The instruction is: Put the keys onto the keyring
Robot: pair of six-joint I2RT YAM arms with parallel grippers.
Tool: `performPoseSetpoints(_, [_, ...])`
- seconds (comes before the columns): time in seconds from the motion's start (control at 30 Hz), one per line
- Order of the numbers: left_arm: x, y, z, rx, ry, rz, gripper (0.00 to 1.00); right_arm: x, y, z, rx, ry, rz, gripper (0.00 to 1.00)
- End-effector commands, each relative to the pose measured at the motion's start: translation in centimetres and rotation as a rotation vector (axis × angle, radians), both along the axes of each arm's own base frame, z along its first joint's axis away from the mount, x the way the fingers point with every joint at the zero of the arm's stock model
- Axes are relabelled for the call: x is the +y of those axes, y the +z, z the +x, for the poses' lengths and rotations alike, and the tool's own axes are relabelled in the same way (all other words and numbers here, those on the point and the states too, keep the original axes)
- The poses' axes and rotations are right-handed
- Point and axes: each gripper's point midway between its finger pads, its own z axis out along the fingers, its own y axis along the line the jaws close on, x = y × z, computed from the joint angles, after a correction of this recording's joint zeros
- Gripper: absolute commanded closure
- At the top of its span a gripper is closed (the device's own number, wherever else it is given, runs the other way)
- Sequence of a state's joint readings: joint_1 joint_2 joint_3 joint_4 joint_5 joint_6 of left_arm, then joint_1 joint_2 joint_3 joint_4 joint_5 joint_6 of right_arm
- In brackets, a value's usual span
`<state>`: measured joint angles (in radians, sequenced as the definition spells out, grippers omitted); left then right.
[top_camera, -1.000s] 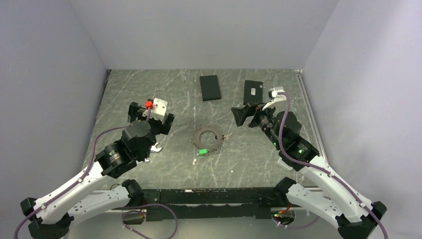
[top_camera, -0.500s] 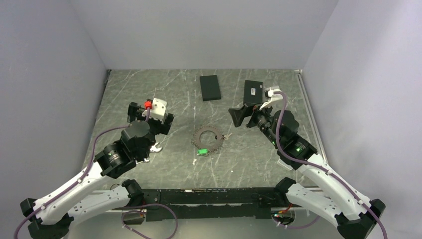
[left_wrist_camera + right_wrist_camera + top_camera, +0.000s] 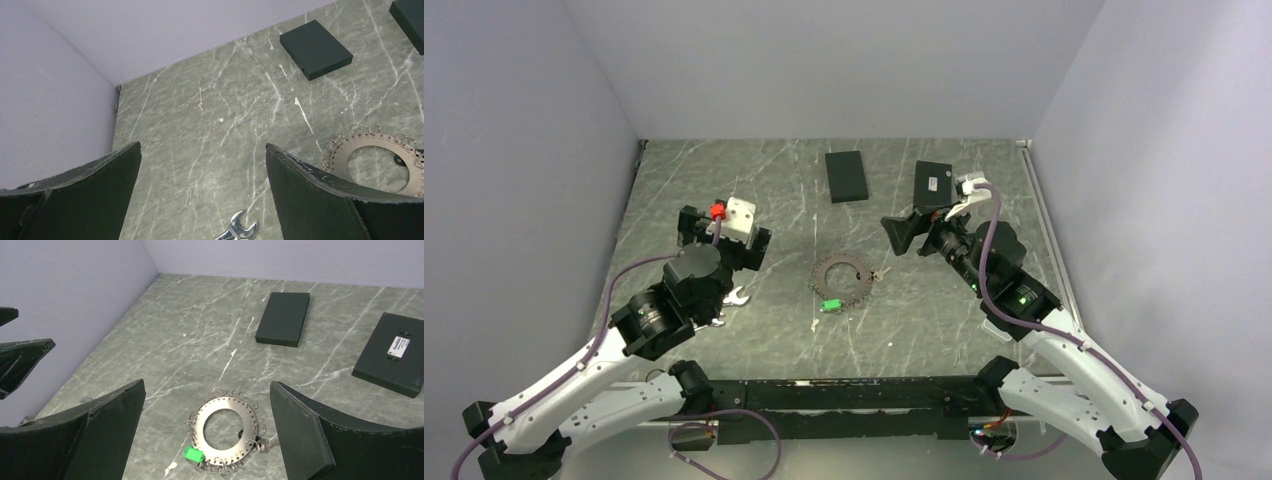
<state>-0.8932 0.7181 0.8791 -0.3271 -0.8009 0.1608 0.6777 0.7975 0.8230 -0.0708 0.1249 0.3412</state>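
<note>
The keyring [image 3: 821, 280] is a dark toothed metal ring lying flat at the table's middle, its rim strung with small wire loops. A green tag [image 3: 829, 306] lies at its near edge and a small silver piece [image 3: 882, 272] at its right edge. The right wrist view has the keyring [image 3: 200, 426] low between the fingers, with the green tag [image 3: 193, 455]. My right gripper [image 3: 924, 225] hovers open to the ring's right and a little beyond it, empty. Left of the ring, my left gripper [image 3: 726, 236] is open and empty above a small silver wrench-shaped piece [image 3: 239, 231]. The keyring [image 3: 370, 142] shows at that view's right.
Two flat black boxes lie at the back: one [image 3: 846, 176] at centre, the other [image 3: 934, 185] close behind my right gripper. Grey walls close in the table's left, back and right. A metal rail [image 3: 1044, 215] runs along the right edge.
My right gripper has crept a little to the left and away from me. The left arm has shifted slightly left. Keyring and boxes lie where they were.
</note>
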Motion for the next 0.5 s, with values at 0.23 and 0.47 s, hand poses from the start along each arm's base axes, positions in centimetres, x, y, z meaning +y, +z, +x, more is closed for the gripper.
performPoseSetpoints(0.23, [0.21, 0.50, -0.15, -0.013, -0.004, -0.018, 0.00, 0.20, 2.12, -0.35, -0.074, 0.026, 0.037, 0.00])
performPoseSetpoints(0.47, [0.76, 0.81, -0.21, -0.022, 0.024, -0.025, 0.01, -0.32, 1.95, -0.01, -0.064, -0.010, 0.042, 0.00])
